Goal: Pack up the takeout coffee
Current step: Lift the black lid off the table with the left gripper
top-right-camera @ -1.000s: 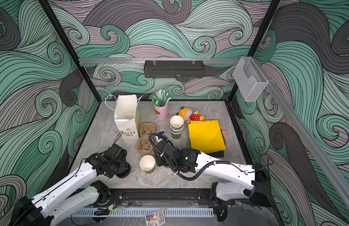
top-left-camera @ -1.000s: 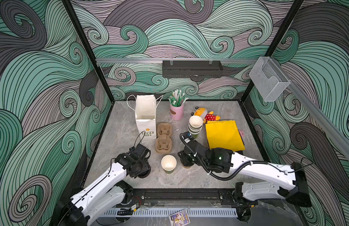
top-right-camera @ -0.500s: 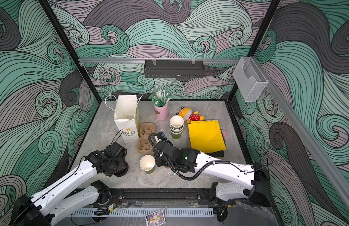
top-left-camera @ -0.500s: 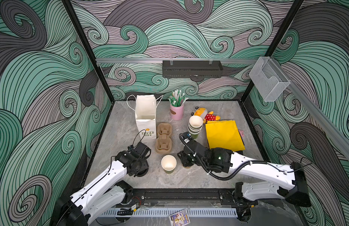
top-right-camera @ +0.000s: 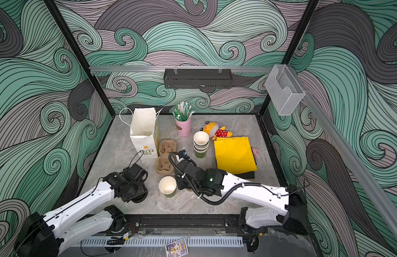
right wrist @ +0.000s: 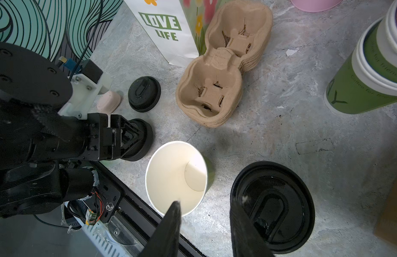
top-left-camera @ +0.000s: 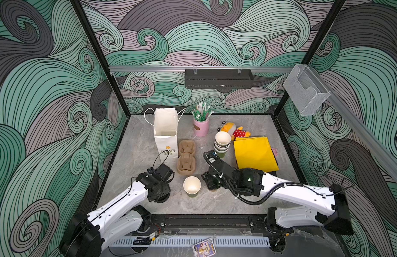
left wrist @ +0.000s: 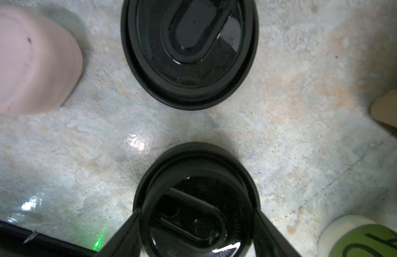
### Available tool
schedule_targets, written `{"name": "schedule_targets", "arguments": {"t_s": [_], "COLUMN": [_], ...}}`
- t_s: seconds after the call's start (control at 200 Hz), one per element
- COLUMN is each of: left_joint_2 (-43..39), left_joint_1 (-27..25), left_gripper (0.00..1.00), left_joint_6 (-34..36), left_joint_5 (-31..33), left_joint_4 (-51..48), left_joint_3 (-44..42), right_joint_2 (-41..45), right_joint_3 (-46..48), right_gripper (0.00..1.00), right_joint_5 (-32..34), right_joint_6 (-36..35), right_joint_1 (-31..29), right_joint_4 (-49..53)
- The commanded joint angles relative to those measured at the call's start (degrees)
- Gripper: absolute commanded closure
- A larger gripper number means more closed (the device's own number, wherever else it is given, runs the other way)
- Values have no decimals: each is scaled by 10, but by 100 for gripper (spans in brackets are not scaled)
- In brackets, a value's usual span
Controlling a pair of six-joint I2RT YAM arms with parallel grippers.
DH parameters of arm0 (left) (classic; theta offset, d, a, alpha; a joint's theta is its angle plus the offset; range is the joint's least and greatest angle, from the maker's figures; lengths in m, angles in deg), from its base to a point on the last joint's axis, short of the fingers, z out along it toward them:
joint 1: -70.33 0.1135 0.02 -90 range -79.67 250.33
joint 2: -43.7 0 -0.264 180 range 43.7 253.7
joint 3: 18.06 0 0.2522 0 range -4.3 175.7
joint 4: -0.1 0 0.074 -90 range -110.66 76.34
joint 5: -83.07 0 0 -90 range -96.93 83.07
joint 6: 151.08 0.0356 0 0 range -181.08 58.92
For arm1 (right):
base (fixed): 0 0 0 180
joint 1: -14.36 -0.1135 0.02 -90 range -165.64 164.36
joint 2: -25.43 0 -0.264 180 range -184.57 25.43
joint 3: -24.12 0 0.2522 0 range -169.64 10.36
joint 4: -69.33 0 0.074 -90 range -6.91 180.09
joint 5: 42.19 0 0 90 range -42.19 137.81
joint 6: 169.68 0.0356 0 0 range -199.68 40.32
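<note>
Near the front edge of the table [top-left-camera: 135, 155], the left gripper [left wrist: 196, 213] hangs over a loose black lid [left wrist: 193, 193], jaws apart and straddling its rim with no squeeze evident. The right gripper [right wrist: 206, 201] holds nothing, jaws partly apart, just beside the fitted lid [right wrist: 273, 209] of what I take to be the brown cup [top-left-camera: 213, 189], mostly hidden under that arm. The green cup [top-left-camera: 191, 187] stands between the arms, lidless and empty. An off-centre pinch could tilt or flick the lid toward the second loose lid [left wrist: 188, 51] nearby. The light green cup could tip or buckle if it is capped askew, or if the right arm brushes it. The paper bag [top-left-camera: 166, 131] stands open, only white showing inside. Both wells of the pulp carrier [top-left-camera: 186, 156] are empty. The pink cup [top-left-camera: 201, 128] holds wrapped straws, and the stacked cups [top-left-camera: 221, 143] are lidless.
</note>
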Motion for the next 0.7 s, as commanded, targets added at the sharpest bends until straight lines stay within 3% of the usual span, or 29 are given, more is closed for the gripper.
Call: {"name": "schedule_targets", "arguments": {"t_s": [0.0,0.38,0.585,0.695], "left_joint_2": [-9,-38,-20,2], "left_joint_1": [-3,1,55,81], "left_gripper": [26,13,10,3], "left_joint_6": [-4,30,89,122], "left_joint_5": [6,86,90,87], "left_joint_4": [-8,-41,-4,42], "left_joint_3": [6,45,59,57], "right_joint_2": [-1,3,1,2], "right_joint_3": [-13,-15,-16,-16], "right_gripper": [61,61,61,61], "right_joint_5": [1,1,-2,-3], "right_joint_6": [2,0,-2,-2], "right_joint_1": [2,2,2,2], "right_joint_4": [6,10,8,10]}}
